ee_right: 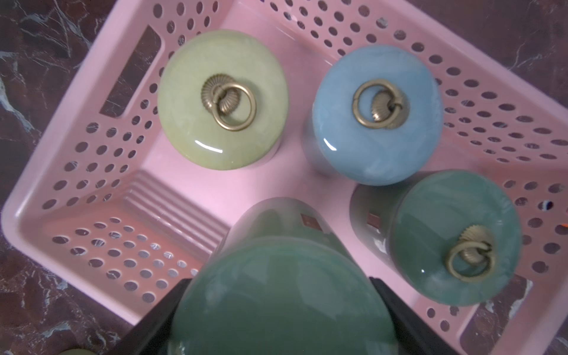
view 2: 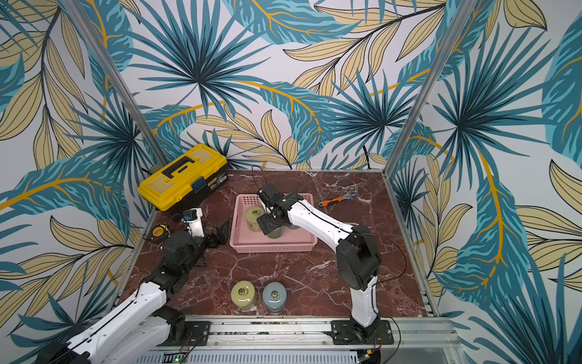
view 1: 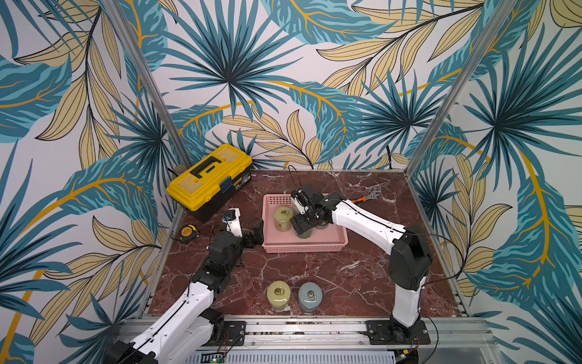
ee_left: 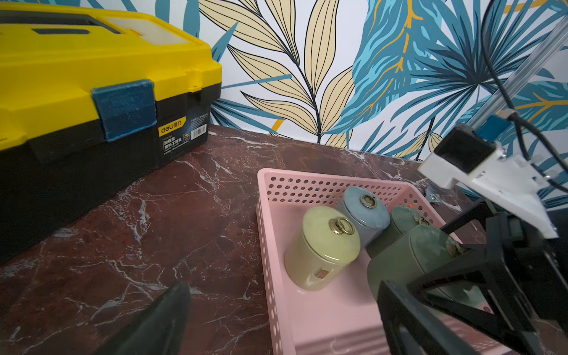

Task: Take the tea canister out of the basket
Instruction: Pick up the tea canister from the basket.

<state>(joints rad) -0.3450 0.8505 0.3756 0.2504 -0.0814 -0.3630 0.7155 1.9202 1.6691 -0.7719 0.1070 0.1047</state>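
**Operator:** What is in front of me, nearest first?

**Guide:** Closest to you, a pale yellow canister [view 1: 278,294] and a grey-blue canister [view 1: 310,296] stand on the tabletop [view 1: 346,277]. Further in, your left tool [view 1: 254,236] gapes wide and empty, just beside the pink basket [view 1: 302,249]. Inside the basket, your right tool [ee_right: 278,284] is clamped across the lid of the dark green tea canister [ee_left: 405,261]. Three other canisters [ee_right: 378,113] stand close by it.

**Operator:** How will it handle?

**Guide:** It looks like glazed ceramic — probably heavy, slick and breakable. The lid may sit loose, so you'd do better gripping the body below it.
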